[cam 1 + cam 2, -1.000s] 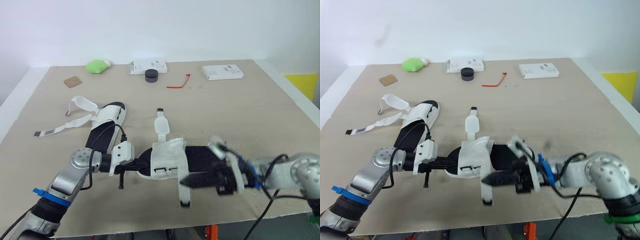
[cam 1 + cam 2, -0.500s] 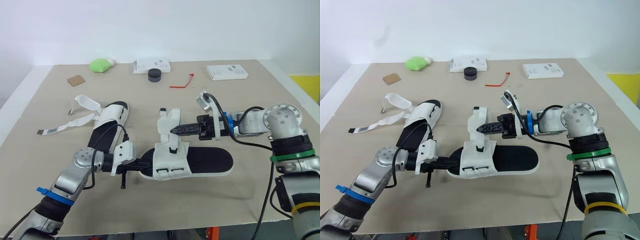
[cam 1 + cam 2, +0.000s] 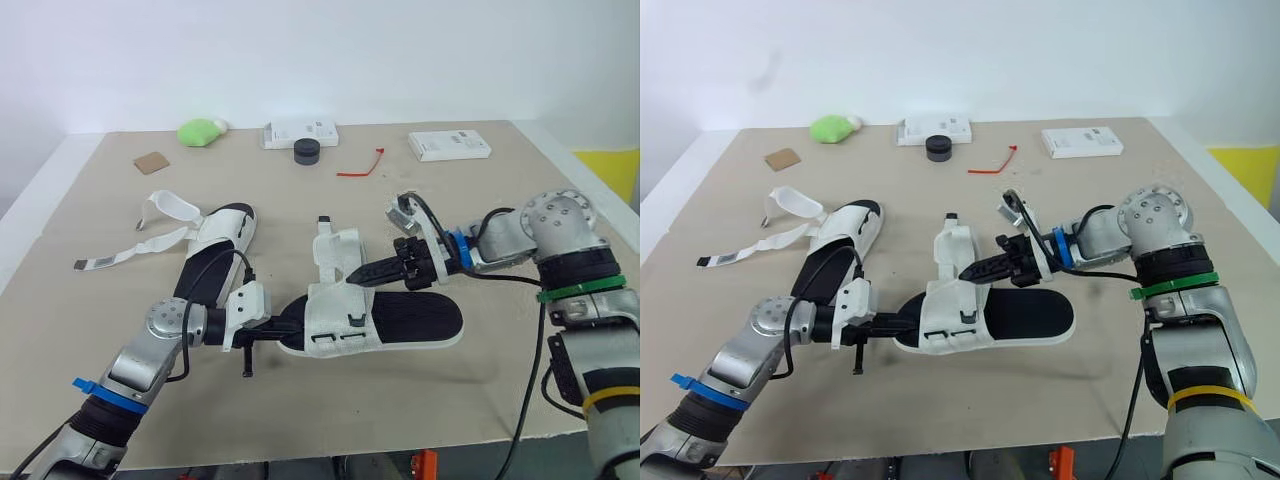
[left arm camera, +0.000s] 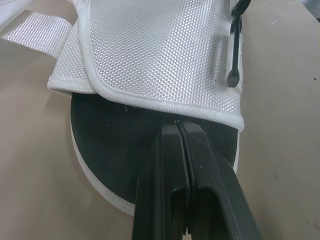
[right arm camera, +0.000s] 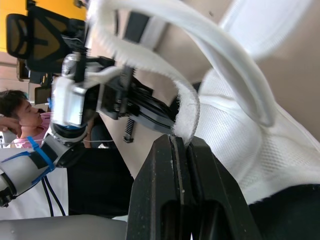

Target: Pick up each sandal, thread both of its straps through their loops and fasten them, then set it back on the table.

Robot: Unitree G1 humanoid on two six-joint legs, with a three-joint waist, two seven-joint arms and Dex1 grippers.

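Lowered since before, right claw [image 3: 964, 272] pinching strap [image 5: 186, 109] per wrist view, left claw [image 4: 178, 128] clenched at sandal [image 3: 420, 318] toe.

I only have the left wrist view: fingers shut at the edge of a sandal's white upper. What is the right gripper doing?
Observer: The right gripper is shut on the end of one strap of that sandal, holding it raised above the upper.
Operator: Is the second sandal fastened?
Observer: No. The other sandal lies on the table to the robot's left, with its straps spread loose beside it.
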